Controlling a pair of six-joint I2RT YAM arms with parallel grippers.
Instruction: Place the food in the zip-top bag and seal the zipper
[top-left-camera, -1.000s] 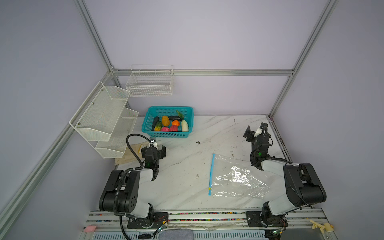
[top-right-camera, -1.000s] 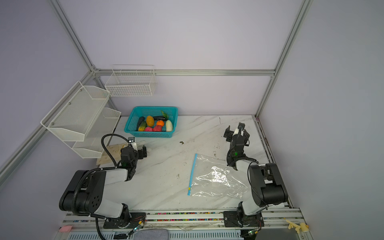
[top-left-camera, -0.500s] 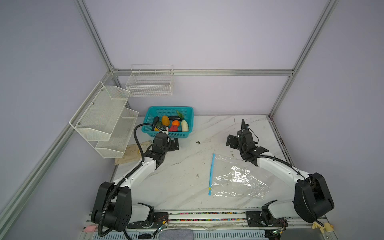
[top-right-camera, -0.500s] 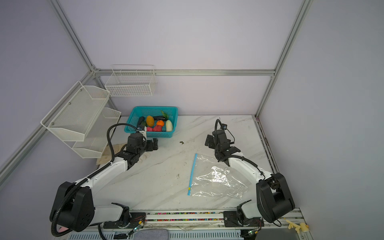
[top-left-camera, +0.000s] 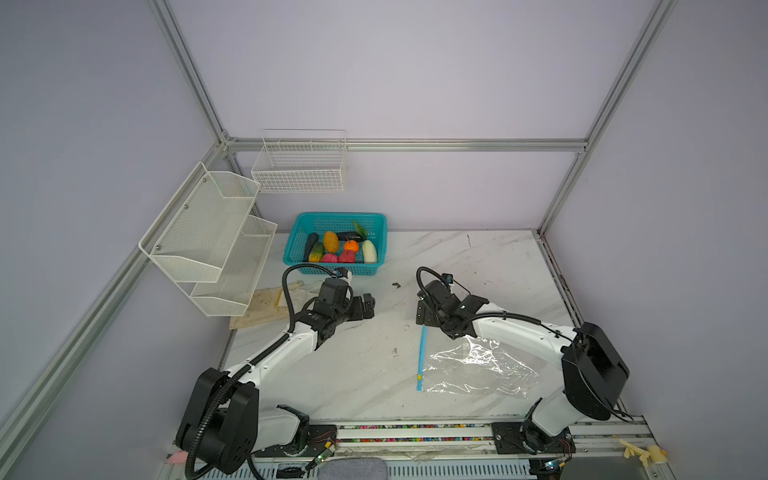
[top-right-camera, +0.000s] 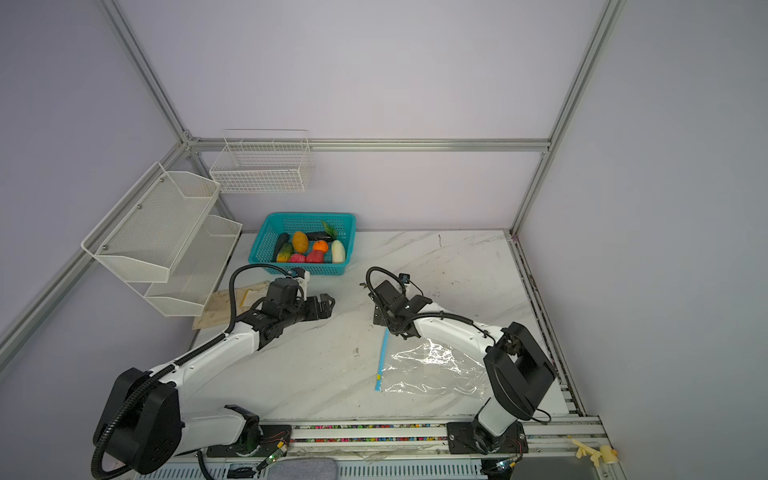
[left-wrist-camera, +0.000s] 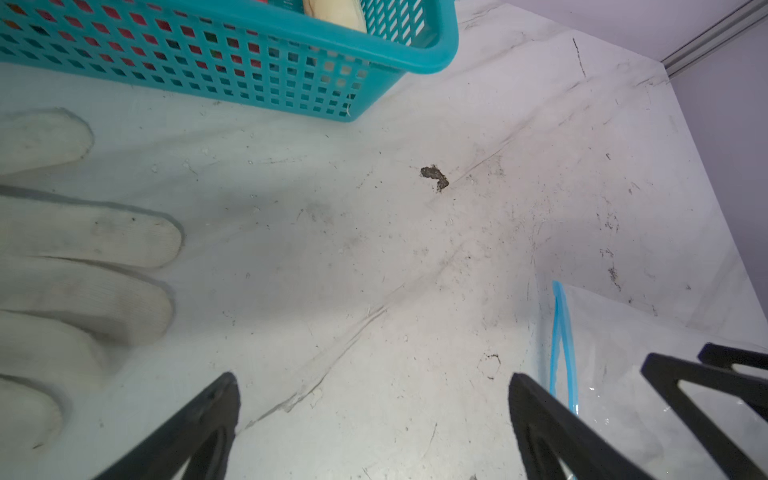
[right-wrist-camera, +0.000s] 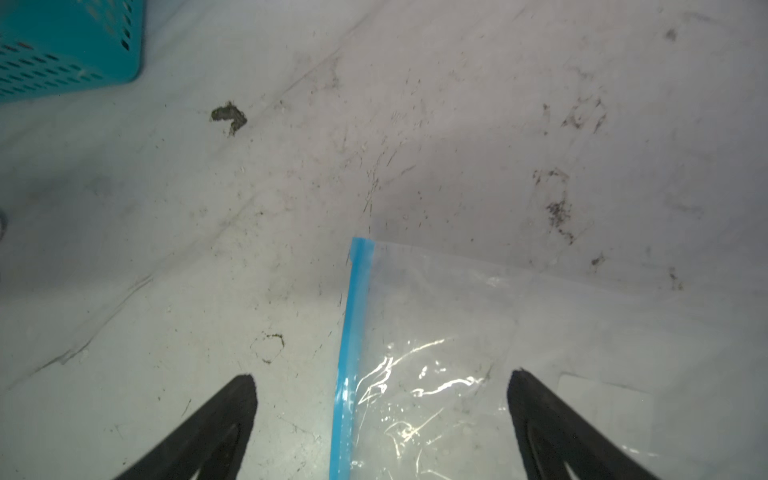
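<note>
Teal basket (top-left-camera: 340, 215), eight foods (top-left-camera: 351, 246), one bag (top-left-camera: 478, 370)

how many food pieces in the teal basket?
8, all in the teal basket: mango, orange, white cabbage, cucumber, pink piece, red piece, leafy eggplant, another dark piece. More may hide underneath.

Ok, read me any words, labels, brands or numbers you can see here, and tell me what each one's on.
No text can be read in any view.
White label on the zip-top bag: too faint to tell whether anything is printed on it.
Tiny pale marking on the right arm's wrist: too small to read.
</note>
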